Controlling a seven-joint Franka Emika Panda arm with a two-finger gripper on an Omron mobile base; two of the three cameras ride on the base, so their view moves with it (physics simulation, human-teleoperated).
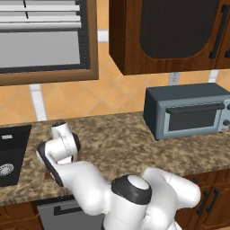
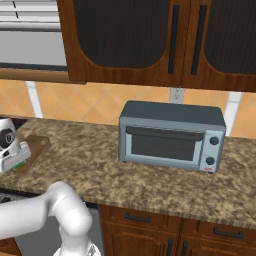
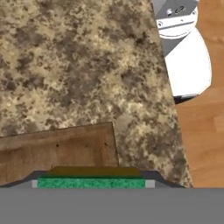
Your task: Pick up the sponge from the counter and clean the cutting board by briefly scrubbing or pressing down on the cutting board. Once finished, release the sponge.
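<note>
In the hand view the sponge (image 3: 91,182) shows as a green band with a yellow layer, wedged between my gripper's (image 3: 91,185) two grey fingertips (image 3: 150,183). Just beyond it lies the brown wooden cutting board (image 3: 57,151), on the speckled granite counter (image 3: 78,65). From the right base view my hand hangs low at the far left, and the gripper (image 2: 14,164) holds a sliver of green sponge (image 2: 20,165) at the near end of the cutting board (image 2: 36,146). Whether the sponge touches the board is unclear. In the left base view my own arm hides the hand.
A grey toaster oven (image 2: 172,135) stands on the counter (image 2: 125,180) to the right, also seen as the toaster oven (image 1: 188,110). The black sink basin (image 1: 11,155) lies left. Dark wall cabinets (image 2: 150,40) hang overhead. The counter's front edge drops to a wooden floor (image 3: 205,131).
</note>
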